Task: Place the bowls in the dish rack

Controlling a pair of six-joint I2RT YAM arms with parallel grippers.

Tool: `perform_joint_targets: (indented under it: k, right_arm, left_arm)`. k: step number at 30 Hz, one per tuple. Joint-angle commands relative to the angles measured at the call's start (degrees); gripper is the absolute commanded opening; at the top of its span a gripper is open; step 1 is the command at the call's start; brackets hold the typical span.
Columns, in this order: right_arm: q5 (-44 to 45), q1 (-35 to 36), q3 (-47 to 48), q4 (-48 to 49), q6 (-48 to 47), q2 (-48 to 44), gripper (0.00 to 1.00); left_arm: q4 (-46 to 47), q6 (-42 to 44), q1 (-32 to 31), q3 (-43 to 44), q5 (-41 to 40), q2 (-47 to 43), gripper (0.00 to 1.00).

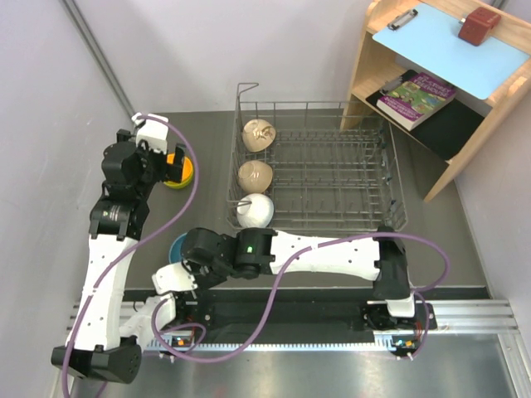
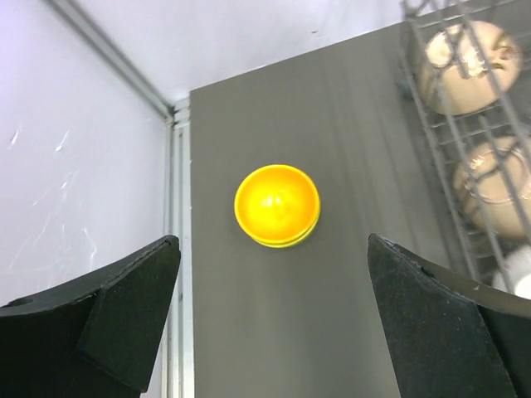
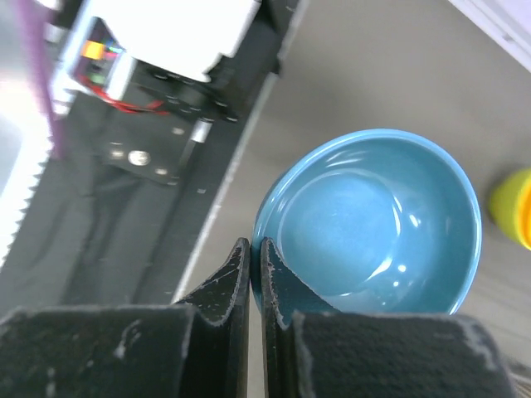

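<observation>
A glossy orange bowl [image 2: 276, 201] nests in a yellow-green bowl [image 2: 283, 242] on the matte grey surface [image 2: 332, 149], near the pale wall [image 2: 75, 166]. The left claw [image 2: 274, 257] gapes wide above them. The right claw [image 3: 250, 249] is pinched together at the glazed blue bowl [image 3: 373, 232]'s near rim; whether it nips the rim is unclear. Two beige bowls [image 1: 258, 134] and a white bowl [image 1: 255, 211] stand in the thin-wire dish rack [image 1: 315, 106].

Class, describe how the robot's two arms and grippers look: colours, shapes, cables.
The left arm and right arm have white shells, black joints and looping purple cables. The right arm carries a small green light. The left gripper and right gripper have black wedge-shaped fingers.
</observation>
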Motion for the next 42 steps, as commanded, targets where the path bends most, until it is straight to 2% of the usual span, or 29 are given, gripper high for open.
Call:
perform_joint_targets:
  k: [1,7,13,19,23,26,28,29,33,35,36,38,39,41,42]
  right_arm:
    - [-8.0,-0.1,6.3,-1.5,3.6,-5.6,0.00]
    - [-12.7,-2.5,9.7,-2.3,6.2,-8.8,0.00]
    - [-18.6,-8.5,12.8,-1.6,9.9,-13.1,0.00]
    - [-27.2,-18.4,12.9,1.4,15.4,-19.4,0.00]
    - [-33.9,-28.4,8.3,6.1,19.6,-24.8,0.00]
    - [-39.3,-36.2,-0.1,12.1,24.6,-29.5,0.00]
    - [-42.4,-42.4,-6.2,20.8,31.2,-33.9,0.00]
    - [-44.6,-44.2,-12.0,24.1,33.2,-35.3,0.00]
    - [-48.6,-50.7,-20.7,35.4,40.2,-38.7,0.00]
    - [-51.0,-54.3,-26.1,41.0,46.9,-39.3,0.00]
    - [-51.8,-55.4,-27.7,47.3,49.5,-39.4,0.00]
    - [-54.1,-58.5,-31.8,53.8,58.3,-38.9,0.00]
    - [-54.7,-59.5,-33.2,60.8,65.2,-37.9,0.00]
    - [-56.6,-61.5,-36.8,69.2,73.3,-36.0,0.00]
    - [-57.0,-61.9,-37.9,77.8,81.3,-33.9,0.00]
  left_arm:
    - [5.2,-1.2,0.4,0.6,-4.6,1.5,0.99]
    - [5.5,0.0,1.1,-0.7,-5.5,2.4,0.99]
    - [5.3,0.9,2.0,-0.6,-6.1,3.2,0.99]
    - [5.2,0.2,3.1,0.2,-6.6,4.8,0.99]
    - [5.6,-0.3,3.3,1.0,-7.0,6.2,0.99]
    - [6.1,-0.6,3.4,0.8,-6.7,7.3,0.99]
    - [5.8,-0.6,3.4,0.8,-5.6,8.3,0.99]
    - [5.8,-0.6,3.4,0.6,-5.1,8.6,0.99]
    - [4.7,0.9,3.5,0.2,-3.2,10.2,0.99]
    - [4.1,1.7,3.5,-0.3,-2.6,10.6,0.99]
    - [4.1,2.0,3.5,-0.7,-2.5,10.5,0.99]
    - [4.3,2.6,3.5,-1.7,-2.4,10.5,0.99]
    - [4.1,2.8,3.5,-2.0,-2.1,10.5,0.99]
    - [4.4,3.1,3.5,-2.8,-1.9,10.4,0.99]
    - [4.4,3.2,3.5,-3.1,-1.7,10.3,0.99]
